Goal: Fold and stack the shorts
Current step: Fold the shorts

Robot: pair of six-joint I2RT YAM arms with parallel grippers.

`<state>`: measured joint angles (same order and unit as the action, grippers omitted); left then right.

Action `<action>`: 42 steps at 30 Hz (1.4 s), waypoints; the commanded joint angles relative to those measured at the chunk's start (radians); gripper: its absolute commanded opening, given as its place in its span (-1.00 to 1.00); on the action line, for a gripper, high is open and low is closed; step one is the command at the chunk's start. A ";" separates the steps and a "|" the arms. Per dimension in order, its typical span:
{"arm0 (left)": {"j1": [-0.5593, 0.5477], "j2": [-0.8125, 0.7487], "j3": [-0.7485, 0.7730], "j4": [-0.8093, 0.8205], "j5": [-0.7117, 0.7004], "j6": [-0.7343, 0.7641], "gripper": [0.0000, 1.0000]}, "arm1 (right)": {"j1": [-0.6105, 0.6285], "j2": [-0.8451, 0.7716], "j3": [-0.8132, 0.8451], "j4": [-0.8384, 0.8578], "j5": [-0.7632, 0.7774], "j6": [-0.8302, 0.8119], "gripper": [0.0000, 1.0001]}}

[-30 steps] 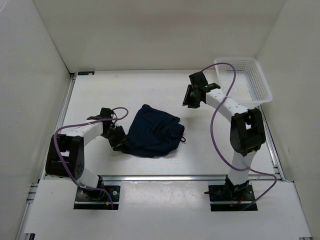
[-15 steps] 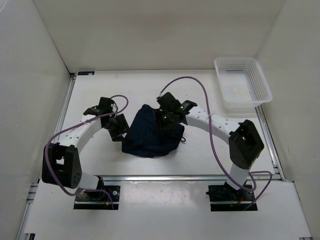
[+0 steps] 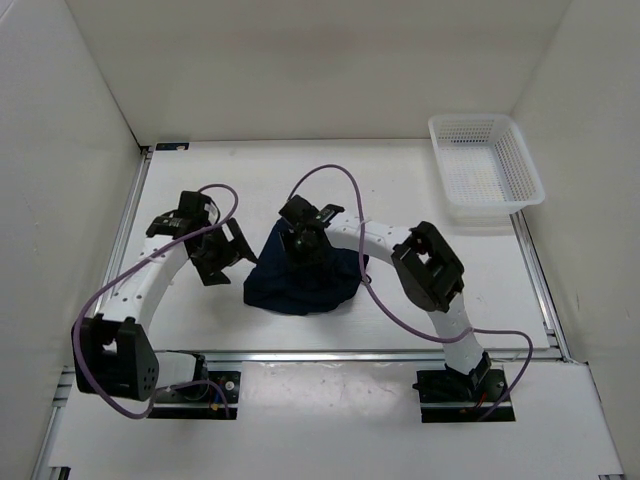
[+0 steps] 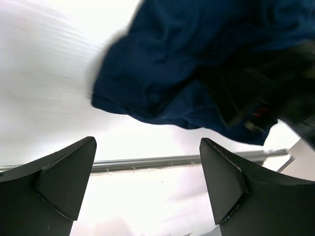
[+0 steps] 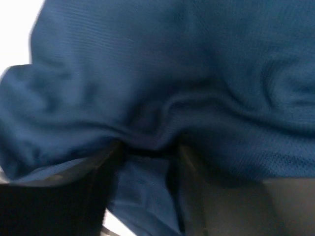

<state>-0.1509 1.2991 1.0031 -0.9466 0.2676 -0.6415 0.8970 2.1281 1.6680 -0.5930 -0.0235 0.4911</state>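
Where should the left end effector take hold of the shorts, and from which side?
Likely best: pinch the bunched left edge of the shorts, coming low from the left: it forms a thick fold facing the open left end effector.

Top view overhead, wrist views close, sharing the shorts (image 3: 303,283)

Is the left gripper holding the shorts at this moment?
No: in the left wrist view the left gripper stands open with only the table between its fingers, and the shorts lie ahead of it.
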 commanded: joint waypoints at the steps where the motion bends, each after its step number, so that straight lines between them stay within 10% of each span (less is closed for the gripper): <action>1: 0.043 -0.073 -0.004 -0.038 -0.038 0.002 0.94 | -0.003 0.016 0.039 -0.013 -0.022 0.003 -0.02; 7: 0.080 -0.092 -0.014 -0.049 -0.038 0.020 0.89 | 0.006 -0.118 -0.036 -0.001 0.011 0.014 -0.86; 16: 0.080 -0.083 -0.014 -0.040 -0.038 0.020 0.89 | 0.055 -0.266 -0.172 -0.048 0.050 0.023 -0.86; 19: 0.080 -0.073 -0.023 -0.031 -0.028 0.029 0.89 | 0.075 -0.280 -0.206 -0.048 0.062 0.023 -0.24; 21: 0.080 -0.073 -0.023 -0.031 -0.028 0.029 0.89 | 0.076 -0.280 -0.218 -0.048 0.062 0.023 -0.17; 29: 0.080 -0.073 -0.043 -0.021 -0.019 0.029 0.89 | 0.094 -0.249 -0.206 -0.048 0.071 0.032 -0.41; 33: 0.080 -0.073 -0.052 -0.021 -0.019 0.029 0.89 | 0.105 -0.272 -0.206 -0.048 0.071 0.023 -1.00; 42: 0.080 -0.055 -0.052 -0.003 -0.019 0.039 0.89 | 0.183 -0.410 -0.368 -0.068 0.083 0.001 -1.00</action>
<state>-0.0750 1.2404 0.9539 -0.9775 0.2432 -0.6186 1.0431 1.7786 1.3529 -0.6388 0.0509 0.5121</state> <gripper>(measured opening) 0.949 0.002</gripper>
